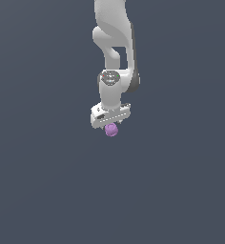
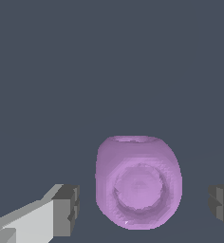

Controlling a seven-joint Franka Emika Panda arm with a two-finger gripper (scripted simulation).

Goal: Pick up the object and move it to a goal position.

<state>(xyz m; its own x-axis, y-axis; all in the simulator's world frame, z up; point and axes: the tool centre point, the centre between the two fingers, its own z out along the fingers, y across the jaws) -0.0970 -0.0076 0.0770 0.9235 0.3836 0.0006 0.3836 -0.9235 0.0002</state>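
Note:
The object is a small purple lumpy ball (image 1: 111, 130) with a round dimple on its face. In the exterior view it sits just under the white gripper bar, on the dark grey floor or very close to it. In the wrist view the ball (image 2: 138, 182) lies between the two dark finger pads (image 2: 66, 211), with a gap on each side, so neither pad touches it. My gripper (image 1: 110, 126) is open and straddles the ball (image 2: 143, 209). The fingertips are mostly hidden behind the bar in the exterior view.
The white Panda arm (image 1: 113, 43) comes down from the top of the exterior view. A uniform dark grey surface (image 1: 47, 181) fills everything around it. No other object or marker shows.

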